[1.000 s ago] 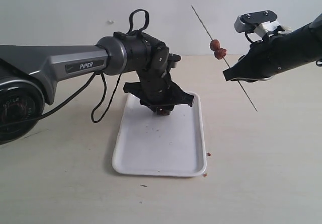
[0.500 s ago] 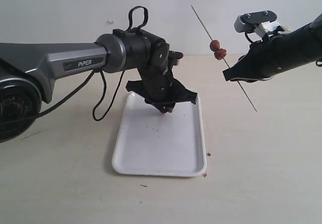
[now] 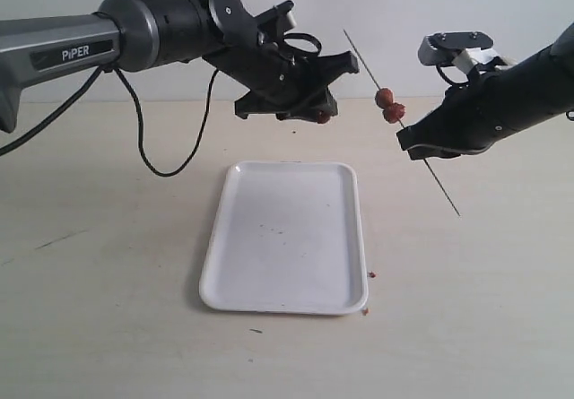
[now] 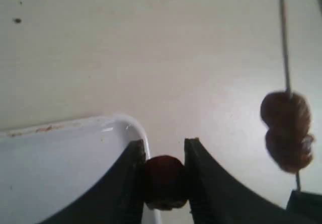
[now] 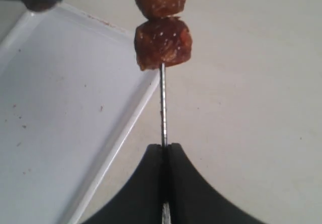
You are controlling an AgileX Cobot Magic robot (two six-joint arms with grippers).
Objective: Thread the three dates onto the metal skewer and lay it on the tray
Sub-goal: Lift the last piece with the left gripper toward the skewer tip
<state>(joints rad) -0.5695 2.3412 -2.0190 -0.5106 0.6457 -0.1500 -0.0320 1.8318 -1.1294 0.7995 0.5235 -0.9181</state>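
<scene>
Left hand (image 3: 319,114) now higher, one date (image 4: 163,181); two dates (image 3: 389,104) on skewer (image 3: 440,185).

Two dates (image 3: 389,105) on tilted skewer (image 5: 162,108); third date (image 4: 164,181) aloft.

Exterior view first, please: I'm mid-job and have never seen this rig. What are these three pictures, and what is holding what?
The exterior view comes from a camera off the machine. It shows the robot's left arm and right arm over a table. The other two pictures come from a camera on each wrist, looking along that arm's hand. The left hand is up in the air, shut on one date. The right hand pinches the thin metal skewer, held tilted, with two dates threaded on it. The white tray lies flat on the table with no dates on it, and a few crumbs lie beside it.
</scene>
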